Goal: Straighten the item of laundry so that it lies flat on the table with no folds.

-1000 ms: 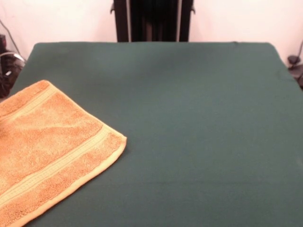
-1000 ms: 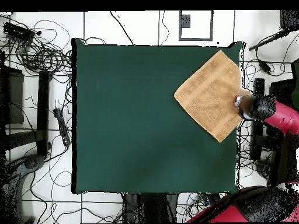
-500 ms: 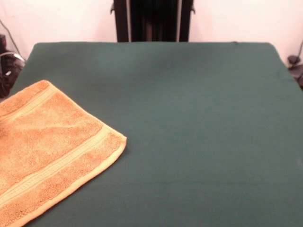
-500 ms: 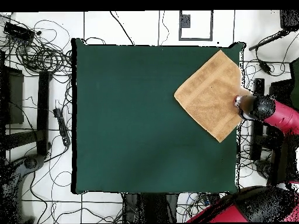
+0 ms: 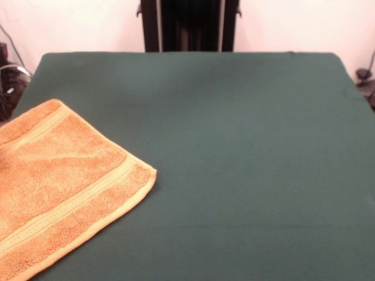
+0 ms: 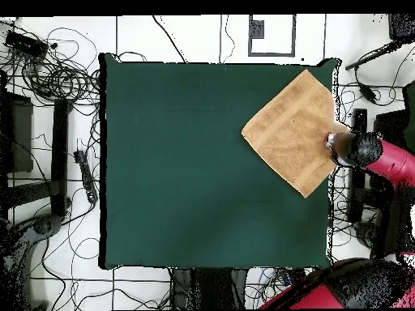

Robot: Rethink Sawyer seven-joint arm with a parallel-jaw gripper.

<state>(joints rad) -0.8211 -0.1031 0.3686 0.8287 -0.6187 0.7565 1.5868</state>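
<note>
Lying flat and turned diamond-wise, the towel [image 6: 290,134] is sitting at one corner of the green worktop [image 6: 186,178]. The pincer [image 6: 334,144] is resting at the towel's outer corner, its opening impossible to judge; the front view is cropping the towel's side.

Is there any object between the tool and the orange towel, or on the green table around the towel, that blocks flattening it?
Nothing visible blocks it. In the overhead view the tool is already at the towel, at its corner by the table edge. No other object shows on the felt around the towel.
</note>
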